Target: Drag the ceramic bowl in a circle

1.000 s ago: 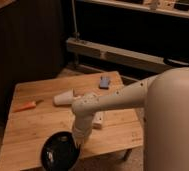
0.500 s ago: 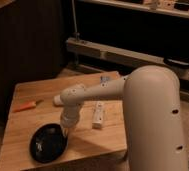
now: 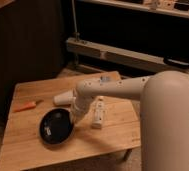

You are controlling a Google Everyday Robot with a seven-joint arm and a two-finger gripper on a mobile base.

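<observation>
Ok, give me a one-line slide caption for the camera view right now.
Robot hand, shut, at the right rim of the ceramic bowl on the wooden table, beside a white cup.

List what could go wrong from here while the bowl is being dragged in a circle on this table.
1. The gripper is shut at the right rim of the ceramic bowl; a rim hold on a glossy bowl could slip or tip it.
2. The white cup lies just behind the bowl and the white object just to its right; a wide circle could knock either.
3. The bowl sits toward the front of the wooden table; the loop could carry it near the edge.
</observation>
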